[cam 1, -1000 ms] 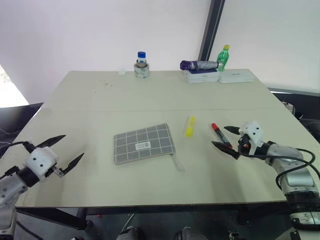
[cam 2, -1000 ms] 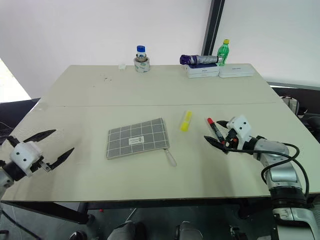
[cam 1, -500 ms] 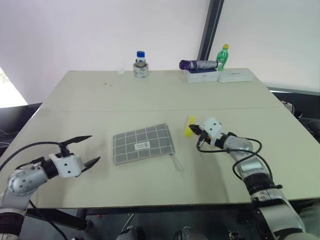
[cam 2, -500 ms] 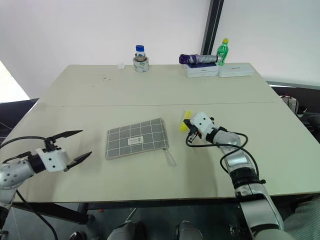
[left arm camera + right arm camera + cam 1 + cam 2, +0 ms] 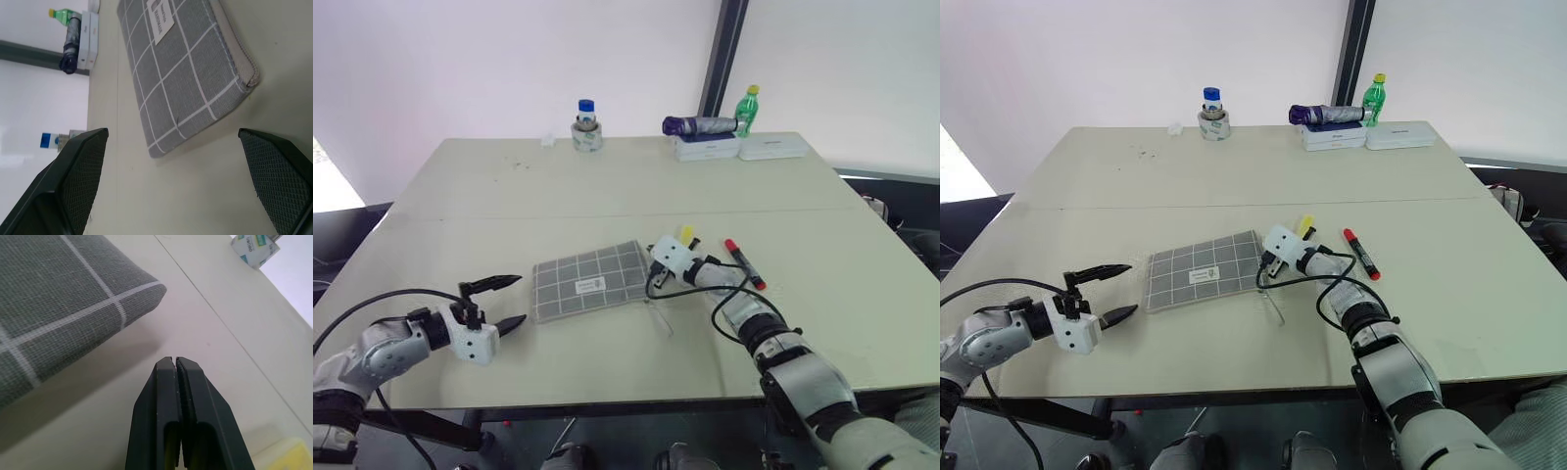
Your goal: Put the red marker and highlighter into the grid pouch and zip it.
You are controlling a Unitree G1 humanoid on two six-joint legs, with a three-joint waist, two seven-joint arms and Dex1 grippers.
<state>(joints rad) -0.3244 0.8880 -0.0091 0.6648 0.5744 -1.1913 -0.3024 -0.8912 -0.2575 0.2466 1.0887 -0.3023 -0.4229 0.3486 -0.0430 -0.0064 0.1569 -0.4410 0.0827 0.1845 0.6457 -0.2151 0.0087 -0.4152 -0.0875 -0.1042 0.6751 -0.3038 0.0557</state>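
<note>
The grid pouch lies flat mid-table, label up, with its zipper pull trailing off the near right corner. My right gripper is shut on nothing, its tips low by the pouch's right edge. Just behind its wrist lies the yellow highlighter, partly covered. The red marker rests on the table further right, untouched. My left gripper hovers open a short way off the pouch's left end, which sits between the spread fingers in the left wrist view.
Along the far table edge stand a blue-capped jar on a tape roll, a purple folded umbrella on white boxes and a green bottle. The table's near edge runs just below both arms.
My right gripper closed empty and swept left from beside the marker, past the highlighter, to the pouch's right edge. My left gripper rolled and moved right toward the pouch, staying open.
</note>
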